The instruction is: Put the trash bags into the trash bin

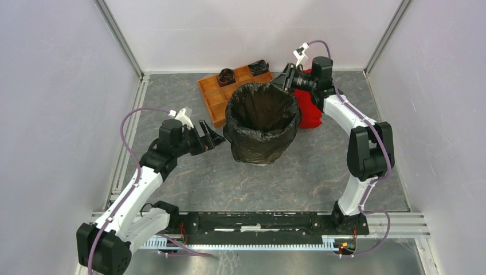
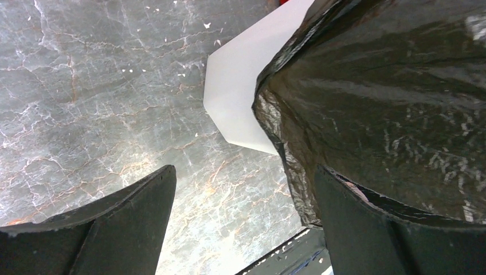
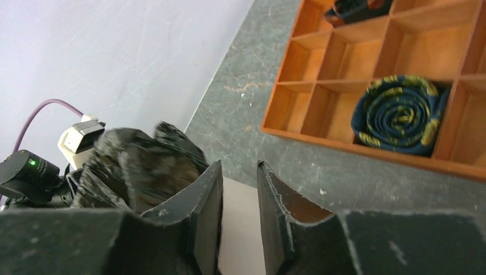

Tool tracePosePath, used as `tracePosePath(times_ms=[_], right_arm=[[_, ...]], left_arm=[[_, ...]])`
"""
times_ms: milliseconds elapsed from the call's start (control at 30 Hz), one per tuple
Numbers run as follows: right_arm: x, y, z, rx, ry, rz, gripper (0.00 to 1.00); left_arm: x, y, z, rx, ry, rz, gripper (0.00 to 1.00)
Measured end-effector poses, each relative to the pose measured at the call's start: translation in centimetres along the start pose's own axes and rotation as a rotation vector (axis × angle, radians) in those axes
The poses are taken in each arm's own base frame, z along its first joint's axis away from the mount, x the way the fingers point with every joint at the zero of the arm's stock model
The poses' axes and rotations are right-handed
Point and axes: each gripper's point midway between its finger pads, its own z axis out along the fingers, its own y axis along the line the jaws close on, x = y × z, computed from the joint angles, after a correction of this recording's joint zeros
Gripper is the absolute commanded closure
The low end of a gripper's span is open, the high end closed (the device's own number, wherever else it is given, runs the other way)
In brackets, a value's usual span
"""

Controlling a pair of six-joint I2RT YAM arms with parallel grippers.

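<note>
One crinkly glossy bag (image 1: 261,123) sheathes faceted white bin (image 2: 240,86).

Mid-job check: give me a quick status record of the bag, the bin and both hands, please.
bag: black bag lines the white bin, its edge draped over the rim and down the outside
left hand: left hand open, low beside the bin's left side, holding nothing
right hand: right hand at the far rim, jaws a narrow gap apart, nothing seen between them
behind bin: orange tray, red cloth
</note>
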Motion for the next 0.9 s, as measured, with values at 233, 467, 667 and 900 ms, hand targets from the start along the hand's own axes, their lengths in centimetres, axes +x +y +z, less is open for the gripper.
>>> tracePosePath(times_ms=[233, 467, 667, 900], right_arm=[[3.5, -2.9, -0.8, 0.039, 0.055, 0.069, 0.56], [6.4, -4.7, -1.4, 0.052, 0.086, 0.076, 0.51], [10.9, -7.1, -2.3, 0.101, 0.140, 0.111, 0.51], [13.7, -10.5, -4.4, 0.330, 0.204, 0.051, 0.38]], left_arm=[[0.8, 1.0, 0.9, -0.020, 0.028, -0.011, 0.07], [0.9, 0.8, 2.1, 0.003, 0.051, -0.032, 0.07], [0.9, 0.7, 2.5, 0.011, 0.055, -0.046, 0.07], [0.9, 0.8, 2.5, 0.006, 0.055, -0.049, 0.07]])
